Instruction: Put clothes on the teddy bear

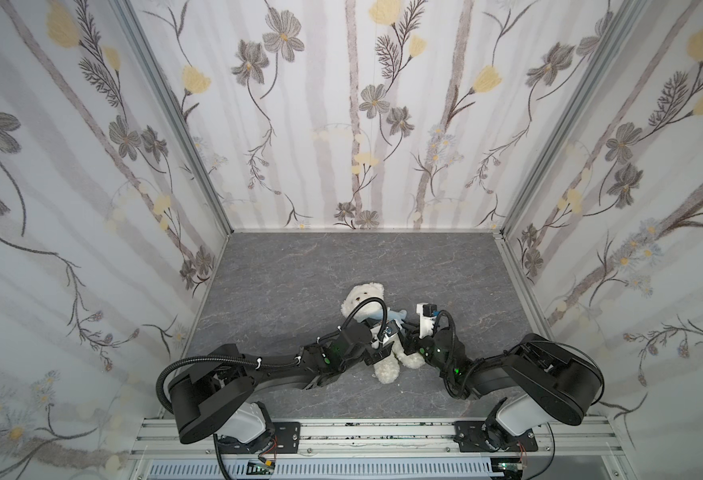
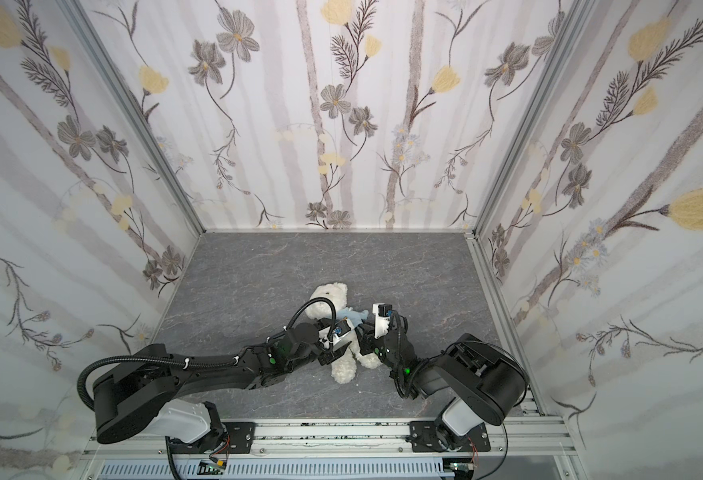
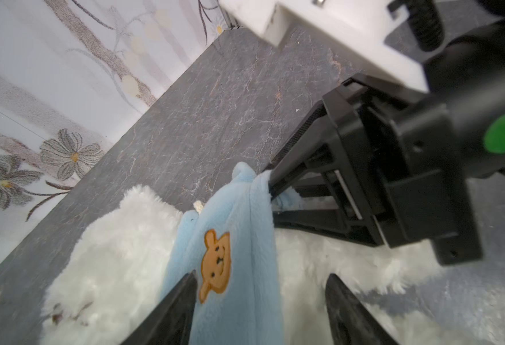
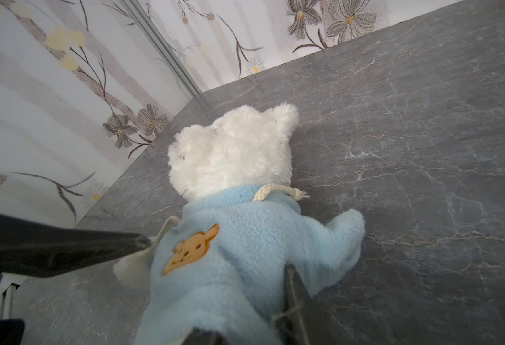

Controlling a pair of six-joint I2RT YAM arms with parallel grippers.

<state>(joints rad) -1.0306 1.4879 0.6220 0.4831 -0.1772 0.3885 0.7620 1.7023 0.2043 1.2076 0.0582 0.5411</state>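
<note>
On the grey stone-patterned table (image 1: 299,270), the fluffy white plush teddy bear (image 1: 362,297) lies near the middle front between the two arms, its head toward the back wall. A light-blue fleece hoodie with an orange bear-face patch (image 4: 245,239) covers its torso. The left gripper (image 3: 261,274) stands open over the hoodie, while the right gripper (image 3: 272,195) pinches the hoodie's edge.

We can read no words, brand names or numbers in any view. The one emblem we find is an orange bear-face patch (image 3: 215,263), low and central in the left wrist view, sewn on the light-blue hoodie (image 3: 242,215); it carries no lettering.
</note>
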